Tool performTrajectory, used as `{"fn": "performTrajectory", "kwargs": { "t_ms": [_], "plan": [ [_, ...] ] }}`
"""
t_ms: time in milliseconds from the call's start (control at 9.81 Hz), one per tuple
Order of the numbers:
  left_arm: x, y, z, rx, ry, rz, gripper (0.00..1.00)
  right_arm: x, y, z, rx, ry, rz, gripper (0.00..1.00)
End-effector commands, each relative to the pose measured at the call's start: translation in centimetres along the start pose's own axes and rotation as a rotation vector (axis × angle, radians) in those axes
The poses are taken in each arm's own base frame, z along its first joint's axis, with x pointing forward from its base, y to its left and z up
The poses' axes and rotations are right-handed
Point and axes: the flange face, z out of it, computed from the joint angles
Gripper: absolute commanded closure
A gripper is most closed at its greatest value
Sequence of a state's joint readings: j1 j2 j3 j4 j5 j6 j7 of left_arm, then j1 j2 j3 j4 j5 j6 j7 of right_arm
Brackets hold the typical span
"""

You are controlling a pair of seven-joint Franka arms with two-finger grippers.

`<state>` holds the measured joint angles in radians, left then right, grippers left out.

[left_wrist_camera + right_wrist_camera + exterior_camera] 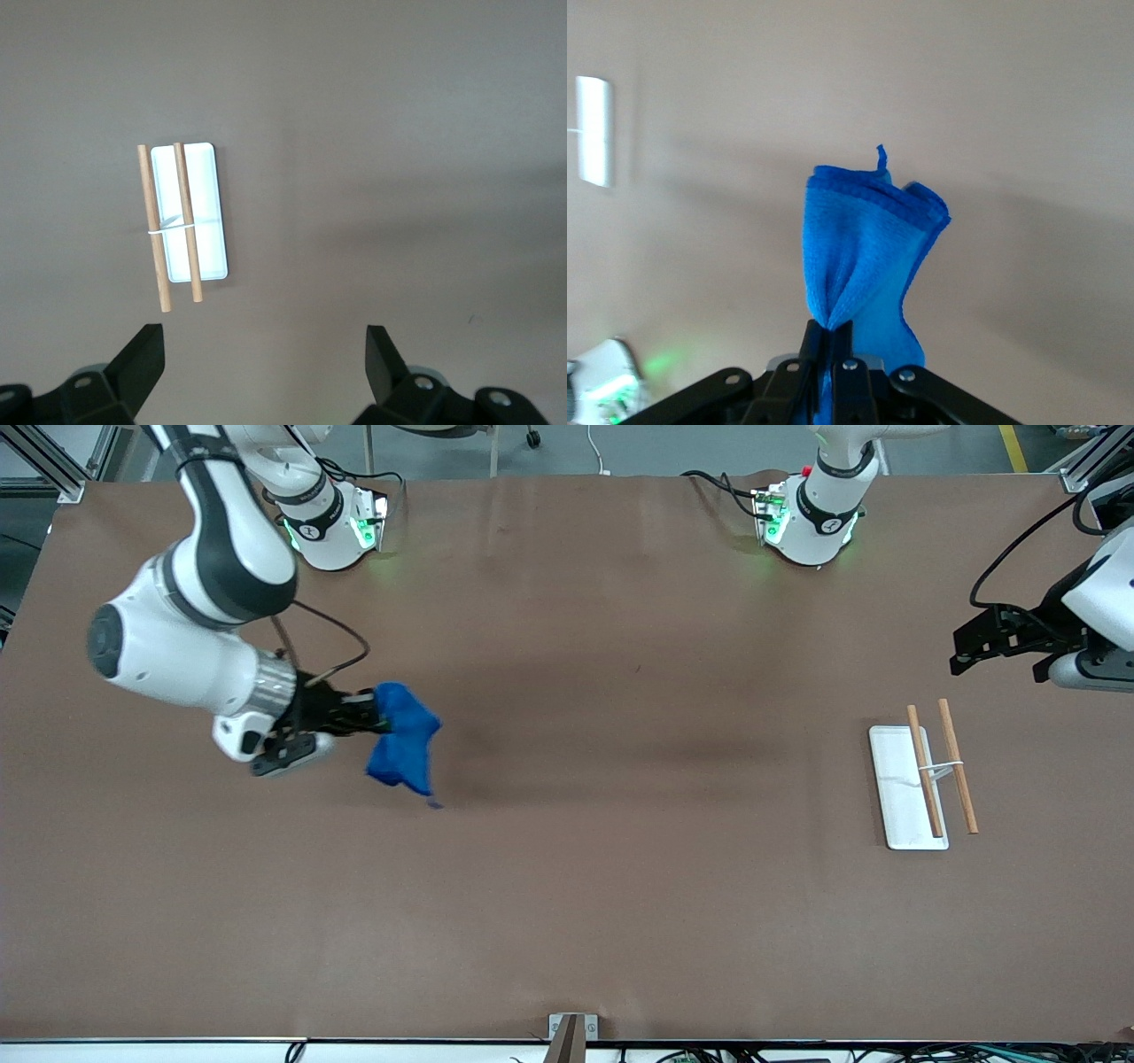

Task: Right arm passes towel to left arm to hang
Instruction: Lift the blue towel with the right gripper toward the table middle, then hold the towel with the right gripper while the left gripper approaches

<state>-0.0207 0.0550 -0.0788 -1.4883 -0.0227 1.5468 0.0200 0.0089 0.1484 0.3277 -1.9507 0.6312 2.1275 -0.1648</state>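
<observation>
Blue towel (403,748) is up in the air, bunched and dangling from the right gripper (372,716), which is pinched tight on one gathered edge of it over the table (567,921) toward the right arm's end. In the right wrist view you can see the cloth squeezed into a narrow neck between the fingers (843,347), then fanning out into loose folds, with the little corner tag (881,158) sticking off the free end.

Left gripper (974,642) is way over at the left arm's end, hovering above bare table just beside the rack (904,806), fingers spread wide with nothing in them. That arm looks like it's waiting. Its wrist view looks straight down on the white tray base and the two wooden rods (168,226).

So the handoff hasn't happened yet, and the two grippers are well apart with most of the table between them.

What I'd worry about:
- Grip is on a small bunch of fabric, so a quick swing could let it slide out and drop the towel onto the table.
- It hangs as a crumpled wad, not flat, so the left gripper has no obvious clean edge to grab. It might catch only one layer, or grab too close to the right fingers and bump them.
- If it gets passed while bunched, it probably lands on a rod as a lump and slides off.
- The rack looks light, so a snagged towel could drag or tip it.
</observation>
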Motion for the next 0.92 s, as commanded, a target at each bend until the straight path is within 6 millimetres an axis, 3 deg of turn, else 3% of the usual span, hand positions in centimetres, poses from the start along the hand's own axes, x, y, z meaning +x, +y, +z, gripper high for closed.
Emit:
{"fn": "performTrajectory", "kwargs": {
  "t_ms": [0,204,510,611,713,815],
  "plan": [
    [0.2,3.5,1.3,-0.009,-0.027,0.047,0.0,-0.1,-5.1,3.7,0.188,0.046,0.066,1.0],
    [-0.1,7.2,1.2,-0.041,-0.029,0.104,0.0,-1.4,-11.3,6.8,0.399,0.108,0.178,1.0],
    [-1.3,8.2,3.1,-0.2,-0.173,0.103,0.0,-2.7,-16.6,7.0,0.637,0.083,0.318,1.0],
    [-0.4,8.4,3.8,-0.41,-0.197,0.068,0.0,-3.1,-17.8,7.0,0.699,0.087,0.37,1.0],
    [0.5,6.6,6.3,-0.55,-0.245,0.003,0.0,-3.2,-18.2,7.0,0.702,0.1,0.381,1.0],
    [1.1,6.5,9.6,-0.672,-0.294,-0.037,0.0,-3.5,-18.6,7.1,0.706,0.099,0.382,1.0]
  ]
}}
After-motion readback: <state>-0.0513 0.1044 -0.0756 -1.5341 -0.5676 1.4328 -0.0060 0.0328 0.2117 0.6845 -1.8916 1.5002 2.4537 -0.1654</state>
